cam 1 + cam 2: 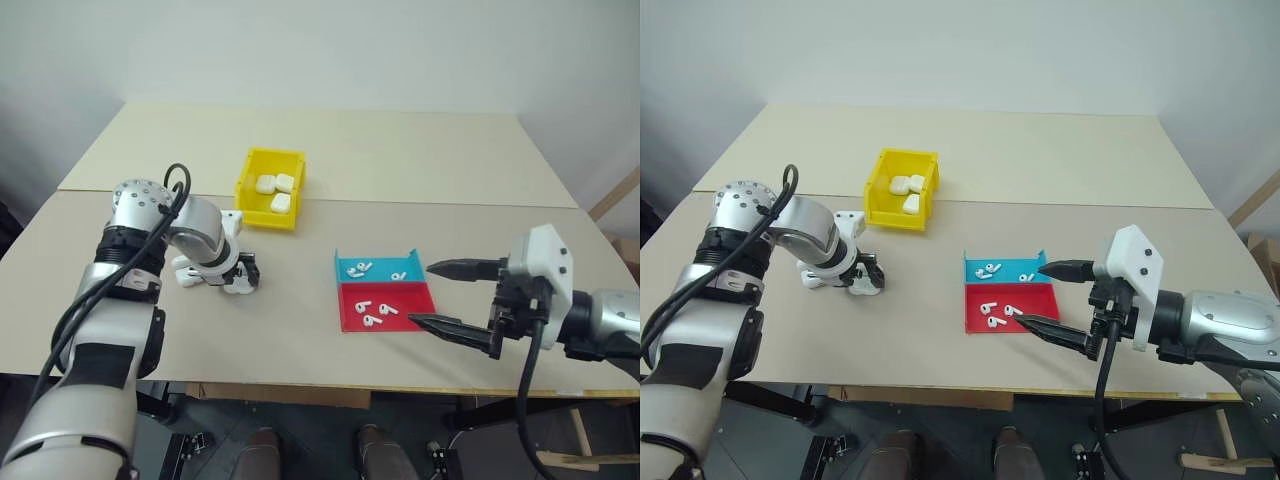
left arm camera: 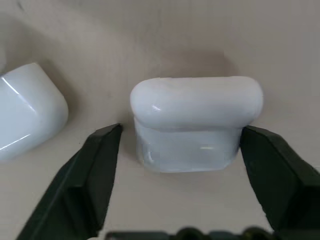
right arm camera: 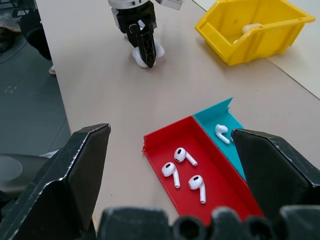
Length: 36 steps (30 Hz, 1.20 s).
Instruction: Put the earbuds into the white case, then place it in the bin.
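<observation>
**Left pincer closes in on a white case**

While the left pincer [image 2: 182, 145] points down at the surface [image 1: 400, 150], its two fingers sit on either side of the white case [image 2: 195, 122], nearly pinching it, with small gaps showing. Picking up the case seems to be the step now. Next, it likely needs a firm squeeze and a lift. Another case [image 2: 27, 110] lies near, at 9 o'clock.

The right pincer [image 1: 452, 297] waits spread wide, holding nothing. The earbuds [image 3: 182, 172] lie in the red tray [image 3: 165, 145] and blue tray [image 3: 225, 112]. The bin [image 1: 270, 187], at 12 o'clock, holds more cases.

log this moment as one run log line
left pincer: straddling white case on table, not clamped | right pincer: open, beside red tray | earbuds: in trays | bin: holds cases
</observation>
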Available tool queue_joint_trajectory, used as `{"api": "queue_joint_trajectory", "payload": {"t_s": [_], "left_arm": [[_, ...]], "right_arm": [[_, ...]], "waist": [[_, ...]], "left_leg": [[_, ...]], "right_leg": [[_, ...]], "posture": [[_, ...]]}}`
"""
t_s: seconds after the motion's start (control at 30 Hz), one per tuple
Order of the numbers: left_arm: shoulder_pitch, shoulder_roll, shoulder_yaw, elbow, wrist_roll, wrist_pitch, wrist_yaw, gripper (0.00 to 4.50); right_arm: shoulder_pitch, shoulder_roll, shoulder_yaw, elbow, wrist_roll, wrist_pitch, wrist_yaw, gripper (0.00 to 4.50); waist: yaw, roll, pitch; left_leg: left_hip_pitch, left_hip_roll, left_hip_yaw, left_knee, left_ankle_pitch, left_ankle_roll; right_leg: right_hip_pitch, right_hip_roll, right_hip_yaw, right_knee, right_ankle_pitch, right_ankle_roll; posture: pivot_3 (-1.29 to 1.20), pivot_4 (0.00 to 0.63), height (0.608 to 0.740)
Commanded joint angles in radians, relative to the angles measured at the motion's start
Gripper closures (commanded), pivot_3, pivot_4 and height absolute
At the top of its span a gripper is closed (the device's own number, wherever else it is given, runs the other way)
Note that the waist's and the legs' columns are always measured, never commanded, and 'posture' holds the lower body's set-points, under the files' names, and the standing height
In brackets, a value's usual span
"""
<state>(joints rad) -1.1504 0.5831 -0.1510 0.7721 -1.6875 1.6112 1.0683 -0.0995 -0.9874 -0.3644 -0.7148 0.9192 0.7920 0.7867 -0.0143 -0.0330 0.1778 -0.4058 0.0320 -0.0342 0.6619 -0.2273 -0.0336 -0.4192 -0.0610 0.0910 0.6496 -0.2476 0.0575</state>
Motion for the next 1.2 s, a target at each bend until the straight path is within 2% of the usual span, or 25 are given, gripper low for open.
{"api": "queue_joint_trajectory", "payload": {"t_s": [0.03,0.17,0.27,0.33,0.43,0.57,0.7,0.83,0.93,1.0,1.1,1.2], "left_arm": [[0.013,0.002,0.026,-0.031,0.0,0.003,0.013,1.74],[0.017,0.002,0.039,-0.046,-0.006,0.003,0.022,1.74],[0.067,0.061,0.01,-0.237,-0.018,0.003,-0.037,1.74],[0.082,0.112,0.009,-0.291,-0.063,0.003,-0.089,1.74],[0.084,0.233,-0.021,-0.41,-0.14,0.003,-0.251,1.74],[0.097,0.322,0.027,-0.564,-0.131,0.003,-0.503,1.74],[0.245,0.366,0.214,-0.887,0.043,-0.118,-0.87,1.74],[0.543,0.356,0.313,-1.154,0.441,-0.586,-1.354,1.74],[0.674,0.313,0.316,-1.196,0.637,-0.847,-1.587,1.74],[0.717,0.291,0.307,-1.185,0.707,-0.963,-1.747,1.74],[0.728,0.291,0.268,-1.116,0.728,-1.053,-2.078,1.74],[0.707,0.269,0.225,-1.056,0.793,-1.151,-2.273,1.74]], "right_arm": [[-0.001,0.0,-0.029,-0.022,0.018,-0.011,-0.008,0.0],[-0.002,-0.002,-0.029,-0.021,0.023,-0.011,-0.011,0.0],[-0.003,0.002,-0.025,-0.02,0.022,-0.013,-0.013,0.0],[-0.002,0.005,-0.023,-0.016,0.022,-0.013,-0.014,0.0],[-0.004,0.009,-0.017,-0.002,0.024,-0.018,-0.001,0.0],[-0.029,0.014,0.012,0.035,0.003,-0.032,0.019,0.0],[-0.066,0.034,0.036,0.085,-0.001,-0.043,0.035,0.0],[-0.111,0.045,0.057,0.118,-0.012,-0.065,0.061,0.0],[-0.132,0.037,0.066,0.135,-0.018,-0.076,0.098,0.0],[-0.147,0.026,0.072,0.15,-0.02,-0.074,0.123,0.0],[-0.197,-0.004,0.099,0.174,-0.035,-0.071,0.177,0.0],[-0.244,-0.03,0.128,0.194,-0.046,-0.064,0.221,0.0]], "waist": [[0.0,0.0,0.0],[0.0,0.0,-0.001],[-0.003,0.0,-0.001],[-0.005,0.0,-0.001],[-0.007,0.0,-0.001],[0.002,0.0,-0.001],[-0.001,0.0,-0.001],[-0.006,0.003,-0.003],[-0.001,0.003,-0.003],[0.003,0.003,-0.003],[0.005,0.002,-0.004],[0.003,0.003,-0.004]], "left_leg": [[0.0,0.0,0.0,0.0,0.0,0.0],[0.0,0.0,0.0,0.0,0.0,0.0],[0.0,0.0,0.0,0.0,0.0,0.0],[0.0,0.0,0.0,0.0,0.0,0.0],[-0.001,0.001,0.0,0.0,0.0,-0.001],[0.0,0.0,0.0,0.0,0.0,-0.001],[0.0,0.001,0.001,0.0,0.001,-0.001],[0.001,0.002,0.003,-0.002,0.001,-0.002],[0.002,0.002,0.004,-0.003,0.001,-0.002],[0.001,0.002,0.004,-0.002,0.001,-0.002],[0.001,0.002,0.004,-0.001,0.001,-0.001],[0.001,0.002,0.004,-0.001,0.0,0.0]], "right_leg": [[0.0,0.0,0.0,0.0,0.0,0.0],[0.0,0.0,0.0,0.0,0.0,0.0],[0.0,0.0,0.0,0.0,0.0,0.0],[-0.001,0.0,0.0,0.0,0.0,0.0],[-0.002,0.0,0.0,0.0,0.0,0.0],[0.0,0.0,0.0,0.0,0.0,0.0],[0.0,0.0,0.0,-0.001,0.0,0.0],[-0.001,0.001,0.001,-0.002,0.0,-0.001],[0.0,0.001,0.002,-0.002,0.0,-0.002],[0.0,0.001,0.002,-0.003,0.001,-0.002],[0.002,0.001,0.002,-0.004,0.001,-0.001],[0.001,0.001,0.002,-0.004,0.001,-0.001]], "posture": [[0.0,0.15,0.74],[0.0,0.15,0.74],[0.0,0.15,0.74],[0.0,0.15,0.74],[0.0,0.15,0.74],[0.0,0.15,0.74],[0.0,0.15,0.74],[0.0,0.15,0.74],[0.0,0.15,0.74],[0.0,0.15,0.74],[0.0,0.15,0.74],[0.0,0.15,0.74]]}}
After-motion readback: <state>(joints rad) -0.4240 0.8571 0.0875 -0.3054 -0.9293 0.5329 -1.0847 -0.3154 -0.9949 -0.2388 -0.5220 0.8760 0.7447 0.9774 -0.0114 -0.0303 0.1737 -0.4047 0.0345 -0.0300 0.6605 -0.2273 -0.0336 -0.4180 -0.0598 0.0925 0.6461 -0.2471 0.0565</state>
